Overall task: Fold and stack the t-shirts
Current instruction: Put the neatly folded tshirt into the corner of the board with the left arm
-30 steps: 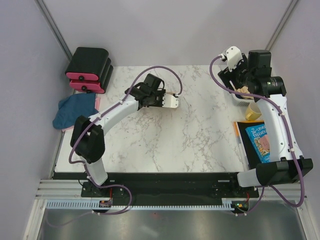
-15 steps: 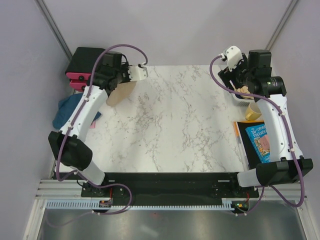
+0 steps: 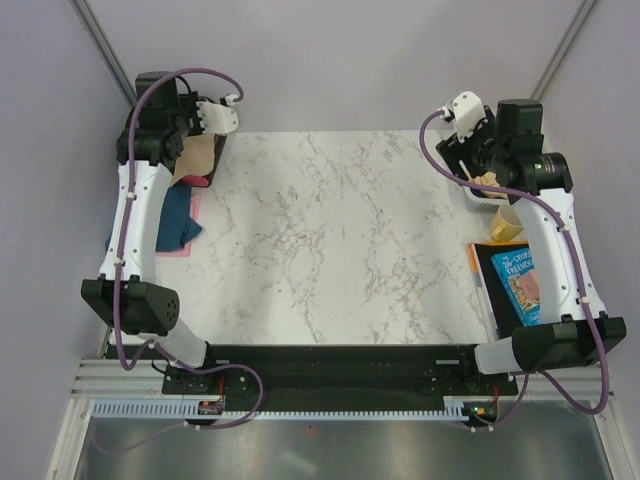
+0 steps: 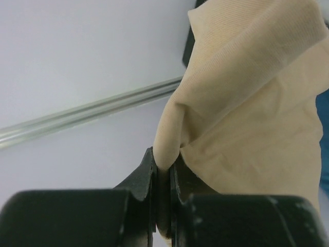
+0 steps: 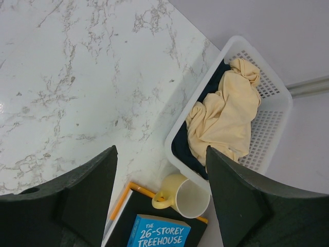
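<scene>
My left hand [image 4: 163, 163] is clamped on a fold of the tan t-shirt [image 4: 247, 103]. The cloth is bunched between the jaws and drapes away to their right. It looks light, thin and limp, so from one pinch it will sag and swing. For folding, I judge it wants taking at a shoulder or a hem corner, with a second grip to spread it flat. I cannot tell which part I hold, because the collar, label and sleeves are out of sight. Below this hand the blue t-shirt [image 3: 178, 222] lies partly hidden under the arm.

My right hand [image 5: 160, 154] has its fingers apart and holds nothing above the table [image 5: 77, 77]. Ahead and to its right, the white basket [image 5: 275, 110] holds a cream t-shirt [image 5: 226, 116] crumpled over a dark one [image 5: 206, 95], which is mostly buried. A yellow mug [image 5: 186, 196] sits just beside the basket.
</scene>
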You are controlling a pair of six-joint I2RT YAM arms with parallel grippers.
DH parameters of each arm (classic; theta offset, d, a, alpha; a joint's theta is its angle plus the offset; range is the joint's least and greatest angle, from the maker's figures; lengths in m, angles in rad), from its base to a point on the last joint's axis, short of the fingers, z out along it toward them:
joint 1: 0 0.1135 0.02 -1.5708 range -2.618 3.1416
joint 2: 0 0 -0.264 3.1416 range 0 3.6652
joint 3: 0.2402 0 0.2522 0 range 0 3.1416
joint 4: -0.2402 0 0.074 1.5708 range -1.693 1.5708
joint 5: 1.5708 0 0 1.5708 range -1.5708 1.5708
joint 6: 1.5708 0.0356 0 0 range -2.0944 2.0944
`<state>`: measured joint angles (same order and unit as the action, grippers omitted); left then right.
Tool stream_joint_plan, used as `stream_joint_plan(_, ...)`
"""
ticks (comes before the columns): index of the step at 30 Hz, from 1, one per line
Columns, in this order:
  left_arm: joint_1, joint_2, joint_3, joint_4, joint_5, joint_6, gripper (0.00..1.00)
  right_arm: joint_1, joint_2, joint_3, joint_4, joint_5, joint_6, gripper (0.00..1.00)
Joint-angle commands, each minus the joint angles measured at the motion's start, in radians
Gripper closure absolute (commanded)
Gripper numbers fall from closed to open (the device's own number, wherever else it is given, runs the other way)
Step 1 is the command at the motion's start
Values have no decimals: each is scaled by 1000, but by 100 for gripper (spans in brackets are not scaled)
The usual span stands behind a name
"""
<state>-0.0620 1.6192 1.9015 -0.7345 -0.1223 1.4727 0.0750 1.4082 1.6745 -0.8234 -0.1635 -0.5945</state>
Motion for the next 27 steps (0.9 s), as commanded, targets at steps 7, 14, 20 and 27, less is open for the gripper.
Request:
stream_joint_plan(7, 54, 31, 128, 46, -249, 54, 98, 3, -28, 16, 32, -10, 13, 23)
stream_joint_plan(14, 60, -31, 71, -54, -375, -97, 98, 3, -35, 5, 32, -13, 16, 23)
stream_joint_plan(20, 91, -110, 25, -133, -404, -181, 98, 3, -32, -1, 32, -19, 16, 23)
stream_joint_plan(27, 142, -206, -35, -178, -415, -227, 98, 3, -25, 1, 30, -39, 25, 23)
